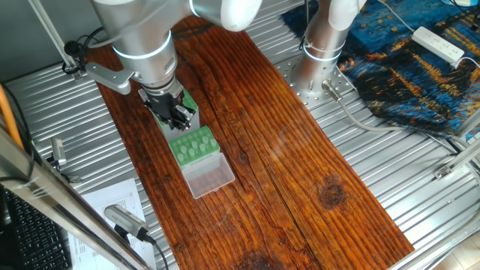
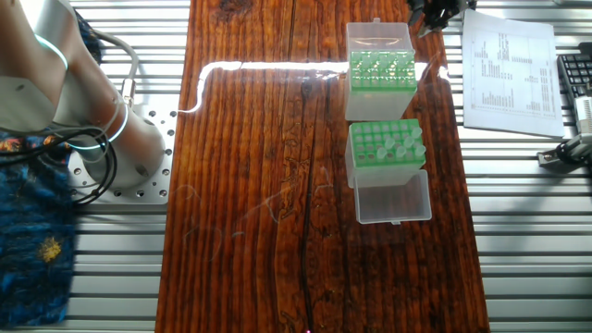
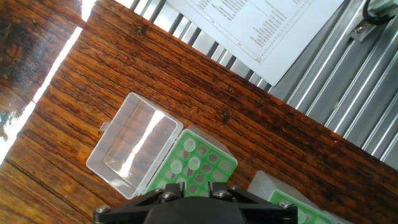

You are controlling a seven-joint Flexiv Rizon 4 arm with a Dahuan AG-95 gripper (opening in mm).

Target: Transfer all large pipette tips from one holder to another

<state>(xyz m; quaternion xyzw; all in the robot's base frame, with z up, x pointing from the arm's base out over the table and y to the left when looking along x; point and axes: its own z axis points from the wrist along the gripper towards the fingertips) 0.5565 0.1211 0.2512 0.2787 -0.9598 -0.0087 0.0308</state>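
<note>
We see the hand (image 1: 178,114) hanging high over the green rack beside the matching green-topped holder (image 2: 379,70), which stands near the long edge of the tabletop (image 2: 259,185) that borders the printed sheet (image 2: 509,69). From no view can we tell how far the fingers are parted, or whether a tip is between them. The hand view shows only the root of the fingers, and the fixed views show a dark cluster.

The green rack (image 2: 375,146) stands just beside the holder, further along the same long edge. Its clear lid (image 2: 393,196) is folded open flat on the side away from the holder. Several large pipette tips (image 2: 407,143) stand upright in the rack's holes, gathered towards the side nearest the open lid. We can make out that the holder has tips in it.

The coming move turns, in our judgement, on this. The two boxes lie in a line parallel to the long edge, so any carry runs straight along that edge from holder to rack. The tips' long axis is vertical, so we expect lifting and lowering to be straight up and down.
</note>
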